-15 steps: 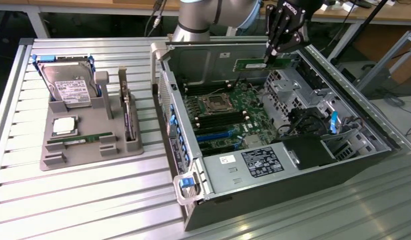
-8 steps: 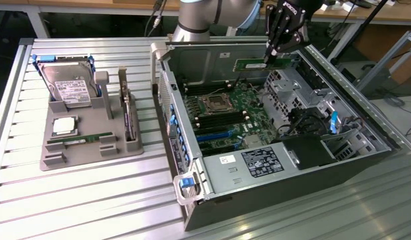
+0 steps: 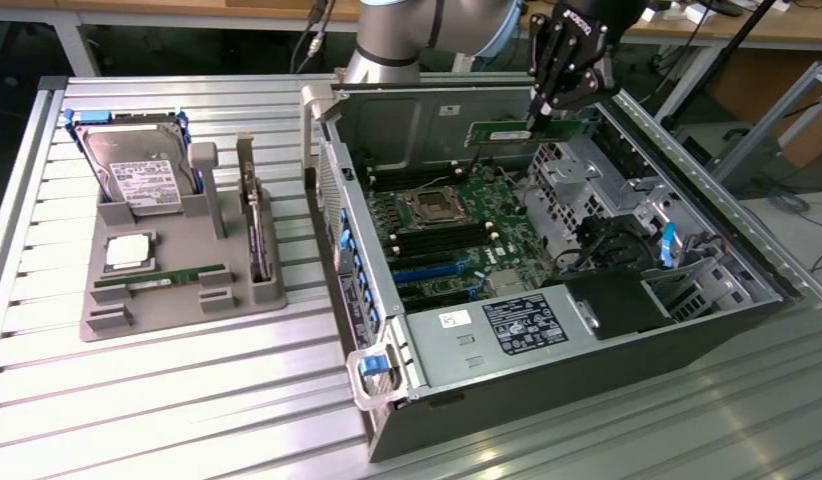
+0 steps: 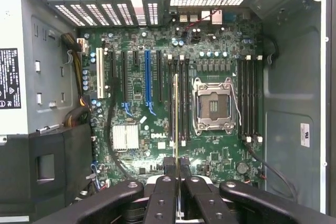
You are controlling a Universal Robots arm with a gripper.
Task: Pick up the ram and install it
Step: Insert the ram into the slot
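My gripper (image 3: 535,118) hangs over the far end of the open computer case (image 3: 545,340), shut on the ram (image 3: 507,132), a narrow green stick held flat-side out above the motherboard (image 3: 458,235). In the wrist view the ram (image 4: 175,109) appears edge-on as a thin strip between my fingertips (image 4: 169,169). It lines up along the black memory slots (image 4: 184,98) beside the processor socket (image 4: 212,106), still above them. Another green stick (image 3: 158,277) lies in the grey tray (image 3: 184,305).
The grey tray at the exterior view's left also holds a hard drive (image 3: 134,165), a square silver processor (image 3: 128,250) and an upright card (image 3: 258,230). Inside the case are drive cages (image 3: 571,175), cables and a second bank of slots (image 4: 249,98). The case walls stand close around.
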